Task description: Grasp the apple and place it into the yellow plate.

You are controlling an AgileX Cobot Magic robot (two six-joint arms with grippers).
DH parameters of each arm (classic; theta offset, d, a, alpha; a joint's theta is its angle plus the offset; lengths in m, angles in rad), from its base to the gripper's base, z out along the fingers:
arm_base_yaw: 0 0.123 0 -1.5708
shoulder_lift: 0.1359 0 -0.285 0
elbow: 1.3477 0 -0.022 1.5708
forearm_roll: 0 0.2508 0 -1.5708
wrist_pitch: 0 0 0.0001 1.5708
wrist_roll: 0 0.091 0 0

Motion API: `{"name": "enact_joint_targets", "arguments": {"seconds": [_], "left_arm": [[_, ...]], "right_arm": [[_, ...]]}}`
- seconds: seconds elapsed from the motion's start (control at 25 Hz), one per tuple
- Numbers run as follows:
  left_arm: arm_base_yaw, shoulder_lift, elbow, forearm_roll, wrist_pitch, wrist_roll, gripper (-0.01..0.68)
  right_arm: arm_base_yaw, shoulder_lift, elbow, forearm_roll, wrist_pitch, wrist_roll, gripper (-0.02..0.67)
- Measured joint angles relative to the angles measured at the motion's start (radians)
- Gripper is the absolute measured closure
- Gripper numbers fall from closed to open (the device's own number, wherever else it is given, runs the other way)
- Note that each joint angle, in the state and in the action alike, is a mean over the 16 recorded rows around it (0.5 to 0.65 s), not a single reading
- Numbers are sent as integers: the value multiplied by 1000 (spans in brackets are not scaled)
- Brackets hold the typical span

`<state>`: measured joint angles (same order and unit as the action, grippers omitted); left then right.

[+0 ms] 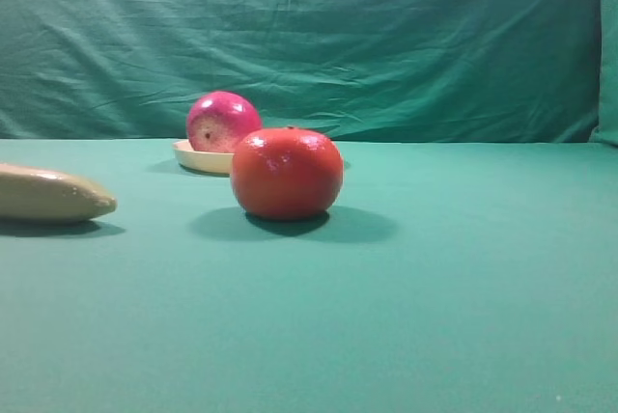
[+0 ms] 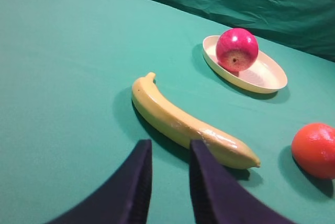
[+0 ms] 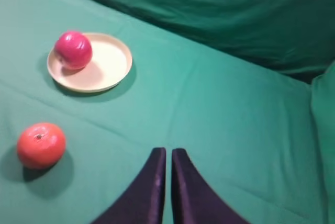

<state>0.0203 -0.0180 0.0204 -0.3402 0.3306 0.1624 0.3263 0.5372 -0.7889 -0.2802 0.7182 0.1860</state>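
Apple (image 2: 237, 49) already sits inside the yellow plate (image 2: 267, 75), resting on the dish's floor toward the end of the plate farthest from the right arm and touching it, so from where I stand the placing looks done rather than pending. The plate lies toward the far edge of the tabletop (image 1: 463, 288), close to the green backdrop. The left tool (image 2: 170, 174) hangs low over the tabletop with its two dark fingers apart and nothing between them; the apple lies ahead of it and off to its right, well apart, with the banana (image 2: 188, 124) stretched across the space between, its long axis running slantwise from the stem end nearer the plate down toward the tool. The right tool (image 3: 165, 174) has its fingers pressed together, empty, and the plate lies ahead and well to its left, with the orange-red fruit (image 3: 41, 144) nearer on that same side. Neither tool touches anything. Both seem well clear of the plate, so I would judge that any coming move is only a retreat, and that neither arm needs to cross the dish.
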Motion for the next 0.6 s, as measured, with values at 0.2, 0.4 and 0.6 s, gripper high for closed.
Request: {"name": "enact_joint_targets", "arguments": {"seconds": [0.2,0.4,0.6], "left_arm": [[0,0,0,0,0,0,516],[0,0,0,0,0,0,516],[0,0,0,0,0,0,516]], "right_arm": [[-106,-148,153,24,-59,0,649],[-204,-290,294,53,-89,0,649],[-281,-413,422,85,-114,0,649]]}}
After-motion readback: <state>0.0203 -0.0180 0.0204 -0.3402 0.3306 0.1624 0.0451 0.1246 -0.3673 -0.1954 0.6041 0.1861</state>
